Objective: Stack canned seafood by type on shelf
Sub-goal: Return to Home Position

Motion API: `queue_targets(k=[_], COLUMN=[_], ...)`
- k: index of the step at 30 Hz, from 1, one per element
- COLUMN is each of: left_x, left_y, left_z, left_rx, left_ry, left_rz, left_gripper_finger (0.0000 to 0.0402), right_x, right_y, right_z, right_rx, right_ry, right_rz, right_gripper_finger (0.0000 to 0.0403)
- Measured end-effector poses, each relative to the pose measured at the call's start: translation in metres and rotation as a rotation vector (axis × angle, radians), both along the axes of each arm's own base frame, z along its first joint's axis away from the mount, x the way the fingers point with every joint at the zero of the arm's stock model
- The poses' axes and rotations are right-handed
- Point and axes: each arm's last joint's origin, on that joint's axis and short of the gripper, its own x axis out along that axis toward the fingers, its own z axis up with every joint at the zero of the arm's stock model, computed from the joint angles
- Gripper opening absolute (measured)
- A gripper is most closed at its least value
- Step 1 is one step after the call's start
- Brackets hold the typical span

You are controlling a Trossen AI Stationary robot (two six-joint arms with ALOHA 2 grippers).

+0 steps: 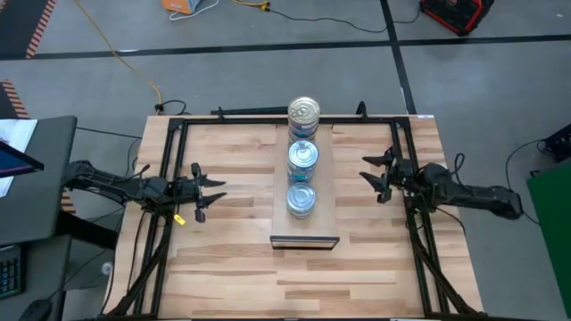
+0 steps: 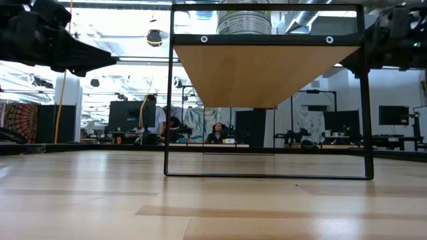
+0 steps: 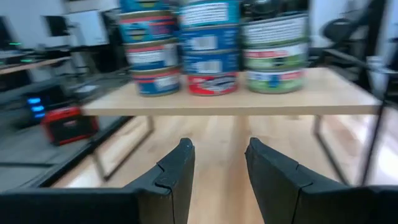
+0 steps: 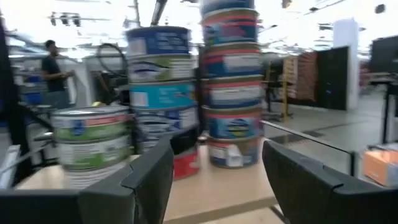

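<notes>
The shelf [image 1: 324,192] stands mid-table on black legs. Three stacks of canned seafood rest on its board in a row: a silver-gold-topped stack [image 1: 304,111] at the far end, then two light-blue-topped stacks [image 1: 302,156] [image 1: 301,198]. My left gripper [image 1: 214,193] hovers open to the left of the shelf and points level at the stacks [image 3: 211,50]; nothing is between its fingers [image 3: 217,149]. To the right of the shelf, my right gripper [image 1: 368,175] is open and faces the stacks [image 4: 231,87]. It is empty too [image 4: 214,152].
Black frame rails [image 1: 169,178] [image 1: 406,232] run along the striped wood tabletop on both sides. The low view looks under the shelf board [image 2: 263,70] between its thin black legs [image 2: 167,107]. People sit and stand in the room beyond [image 2: 217,133].
</notes>
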Motion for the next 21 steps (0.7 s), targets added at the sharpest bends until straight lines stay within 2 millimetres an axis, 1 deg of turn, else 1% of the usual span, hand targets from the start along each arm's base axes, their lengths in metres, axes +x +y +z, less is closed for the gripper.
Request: queue_targets(k=[4,10,14,16,18,21], left_x=[-0.003,-0.013,-0.019,-0.018,-0.015,-0.013], left_y=[0.003,0.007,0.009,0.009,0.008,0.007], left_z=[0.002,0.001,-0.001,-0.005,-0.014,-0.015], left_rx=[-0.018,-0.07,-0.099,-0.104,-0.094,-0.09], left_ry=[-0.023,-0.044,-0.057,-0.068,-0.056,-0.056], left_rz=[0.099,0.156,0.161,0.163,0.161,0.157], left_gripper_finger=[0.0137,0.0137,0.0137,0.0137,0.0137,0.0137], right_x=[-0.002,-0.005,-0.007,-0.005,-0.004,-0.004], right_y=[-0.01,-0.02,-0.019,-0.019,-0.019,-0.02], right_z=[-0.003,-0.005,0.002,-0.004,-0.009,-0.011], right_rx=[0.038,0.146,0.13,0.137,0.146,0.149], right_ry=[0.016,0.021,-0.005,0.013,0.048,0.069], right_rz=[-0.056,-0.099,-0.049,-0.043,-0.044,-0.051], right_gripper_finger=[0.0275,0.0275,0.0275,0.0275,0.0275,0.0275])
